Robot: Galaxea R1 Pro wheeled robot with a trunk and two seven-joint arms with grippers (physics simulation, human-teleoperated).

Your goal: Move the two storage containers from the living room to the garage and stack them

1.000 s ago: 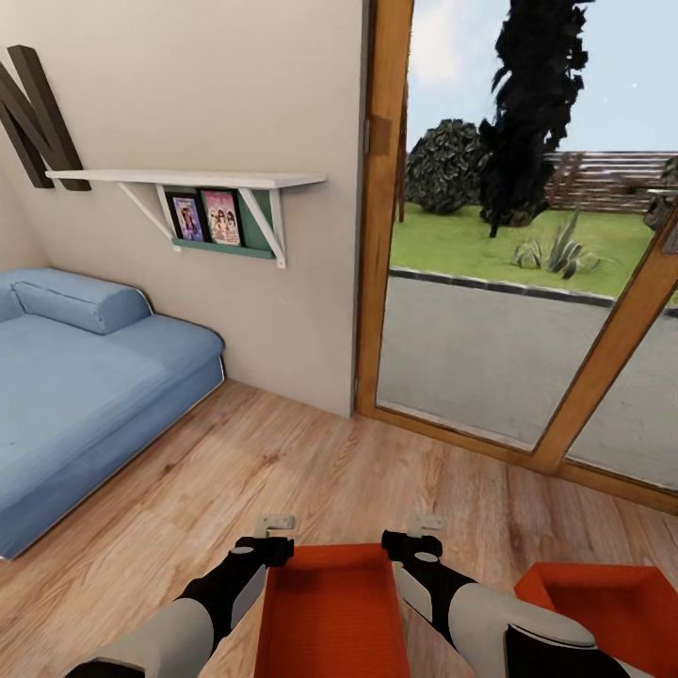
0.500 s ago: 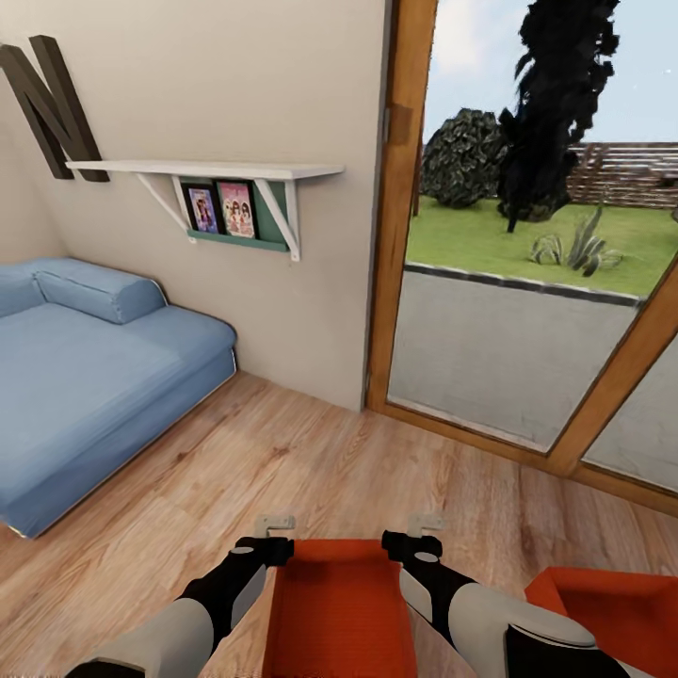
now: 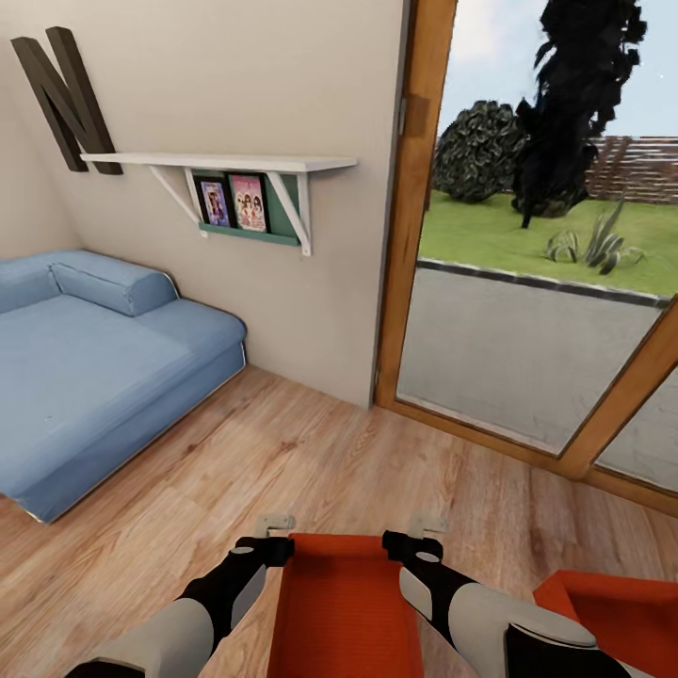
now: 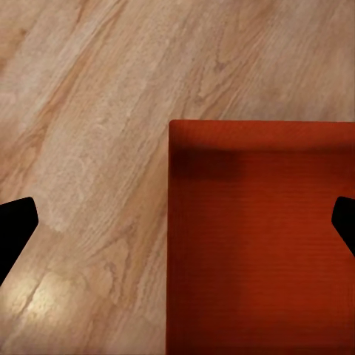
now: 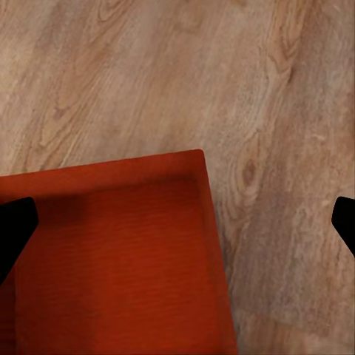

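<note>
As both arms flank it, the container (image 3: 341,607) runs lengthwise away from the robot.

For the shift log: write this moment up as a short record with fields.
room: living room, wood-plank floor, blue sofa, glass doors
bin between arms: orange-red bin, open top, nothing inside
second bin: orange-red bin on the floor near the right arm, cut off by the picture's edge
left gripper: open, astride the bin's side wall
right gripper: open, astride the opposite wall
wall: white shelf, letter N
</note>
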